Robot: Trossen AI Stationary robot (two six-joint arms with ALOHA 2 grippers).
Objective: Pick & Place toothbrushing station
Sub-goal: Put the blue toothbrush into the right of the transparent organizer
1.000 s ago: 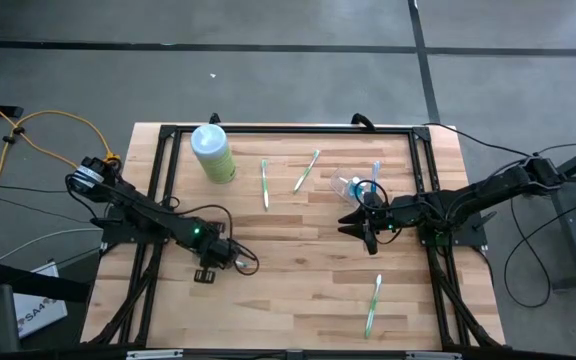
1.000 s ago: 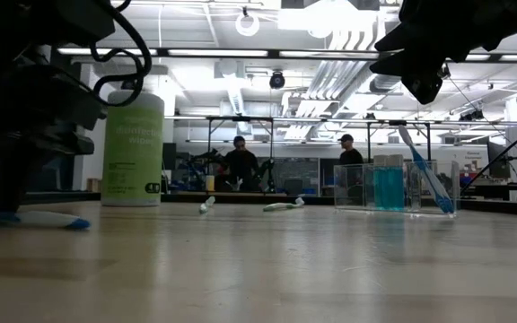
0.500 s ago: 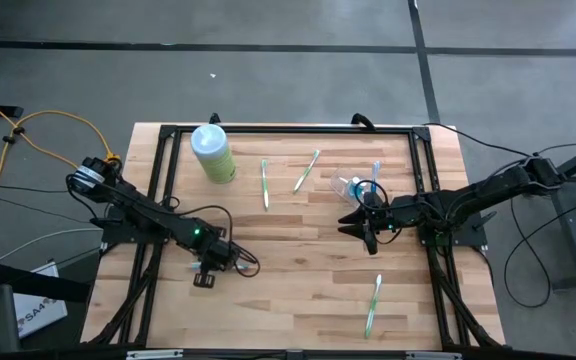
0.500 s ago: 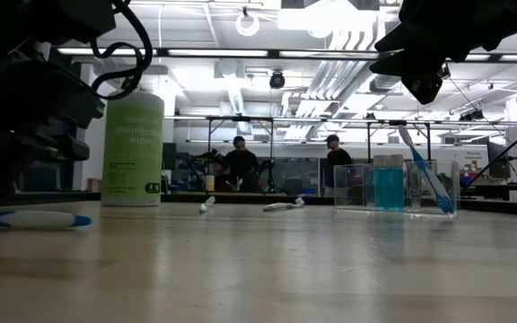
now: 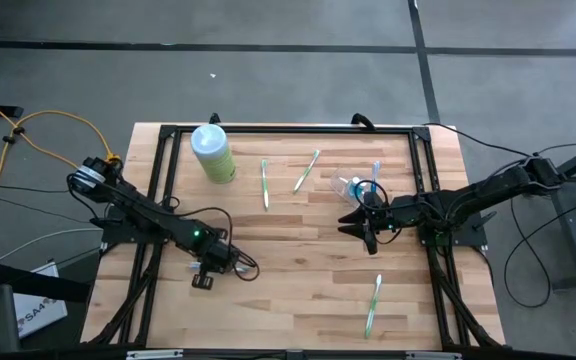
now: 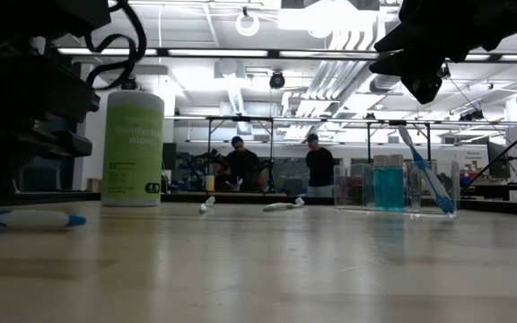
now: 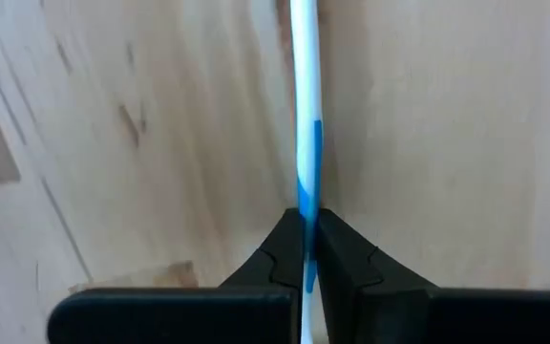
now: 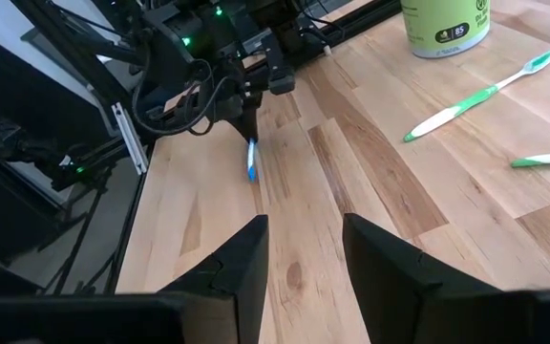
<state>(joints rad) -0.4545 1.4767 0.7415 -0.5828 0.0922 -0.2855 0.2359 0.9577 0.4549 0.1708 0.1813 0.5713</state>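
1. Nearest the camera side of the table (image 5: 298, 250), a green toothbrush (image 5: 373, 305) lies alone on the near right part, well apart from both arms.
2. On the near left, the left tool (image 7: 307, 250) is down at the wood with its two fingers pressed together on a blue-and-white toothbrush (image 7: 305, 143); it pinches the handle near the middle while the brush lies flat along the surface. The right wrist view shows the same pinch from across the table (image 8: 251, 158).
3. The step in hand looks like the pickup of this brush: the grip is made, the lift is not yet done.
4. Mid-table on the right, the right tool (image 5: 368, 232) hangs above the wood with its fingers spread and nothing between them, just beside the toothbrushing station (image 5: 353, 188).
5. That clear holder stands right of centre on the far half, with a blue brush already leaning in it (image 6: 424, 175).
6. The next move likely calls for a straight lift, a carry rightward and farther across the table, and tipping the brush upright over the holder's mouth without knocking the waiting right arm.
7. Farther off lie two green toothbrushes (image 5: 265, 183) and (image 5: 307, 170), and a pale-green bottle (image 5: 212, 153) stands at the far left.
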